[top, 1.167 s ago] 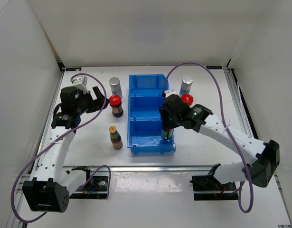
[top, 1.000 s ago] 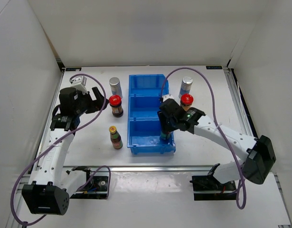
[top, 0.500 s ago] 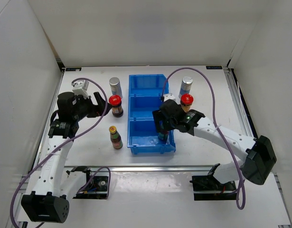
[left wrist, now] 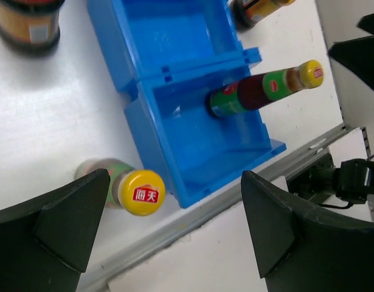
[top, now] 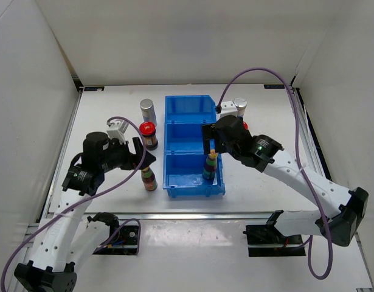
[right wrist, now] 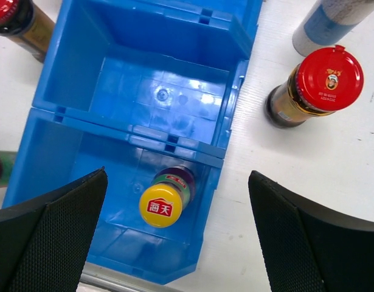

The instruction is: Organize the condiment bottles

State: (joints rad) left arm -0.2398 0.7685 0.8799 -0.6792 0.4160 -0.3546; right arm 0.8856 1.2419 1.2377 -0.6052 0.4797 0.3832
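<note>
One yellow-capped bottle (right wrist: 165,204) upright in the nearest compartment of the blue bin (right wrist: 83,73), its twin (left wrist: 135,190) on the worktop (left wrist: 47,121) just left of the bin, red-capped bottles (right wrist: 328,79) and silver-topped ones (top: 148,111) flanking both sides. Right claw (right wrist: 177,175) directly above the binned bottle, spread wide, gripping nothing; left claw (left wrist: 174,176) likewise wide above the twin.

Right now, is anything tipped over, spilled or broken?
Nothing stands out. One yellow-capped bottle stands upright in the near compartment of the blue bin, and the other bottles in view stand upright on the table. No spill or damage shows.
</note>
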